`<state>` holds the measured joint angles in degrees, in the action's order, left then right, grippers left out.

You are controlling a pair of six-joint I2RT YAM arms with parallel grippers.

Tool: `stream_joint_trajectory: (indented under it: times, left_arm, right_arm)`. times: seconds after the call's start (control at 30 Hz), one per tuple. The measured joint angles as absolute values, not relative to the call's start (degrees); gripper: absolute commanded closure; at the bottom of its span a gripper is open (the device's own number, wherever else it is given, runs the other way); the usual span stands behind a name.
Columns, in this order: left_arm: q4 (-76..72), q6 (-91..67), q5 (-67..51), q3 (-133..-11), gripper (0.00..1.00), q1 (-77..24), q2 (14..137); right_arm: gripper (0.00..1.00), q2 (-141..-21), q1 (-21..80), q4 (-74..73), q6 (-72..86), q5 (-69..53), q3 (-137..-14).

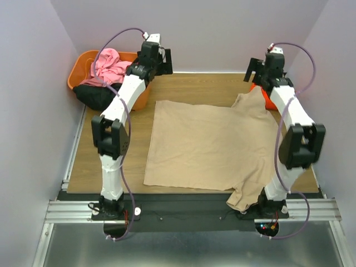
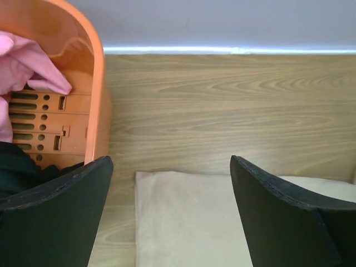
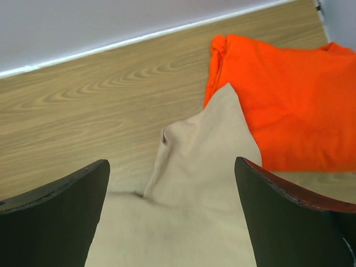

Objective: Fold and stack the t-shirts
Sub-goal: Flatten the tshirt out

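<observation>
Your left gripper (image 2: 169, 167) stands wide apart, empty, over a corner of the tan shirt (image 1: 206, 144) beside the basket (image 2: 99, 83); your right gripper (image 3: 171, 167) likewise over its sleeve.

tan t-shirt (image 1: 206, 144), orange-red t-shirt (image 3: 289, 105), orange basket (image 2: 99, 78)

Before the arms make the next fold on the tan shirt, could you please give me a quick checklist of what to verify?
1. Left gripper open and empty: ok.
2. Right gripper open and empty: ok.
3. Tan shirt body spread flat: ok.
4. Far sleeve clear of orange-red shirt: not ok, it overlaps its edge.
5. Near sleeve on the table: not ok, it spills past the near edge.
</observation>
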<state>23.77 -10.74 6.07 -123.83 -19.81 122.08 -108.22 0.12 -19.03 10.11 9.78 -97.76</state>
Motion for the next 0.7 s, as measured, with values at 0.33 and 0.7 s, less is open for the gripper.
stream_joint_trajectory:
  times: [0.33,0.7]
  left_arm:
    - [11.81,-19.27,-0.71,-89.84,0.02,-28.42,96.51]
    - [8.45,-25.02,-6.31,-78.22,0.02,-31.4,105.93]
  right_arm:
    - [0.01,-79.61,0.12,-17.15,13.08,6.13,-73.93]
    - [0.02,-92.44,0.12,-19.09,14.81,2.79,-63.94]
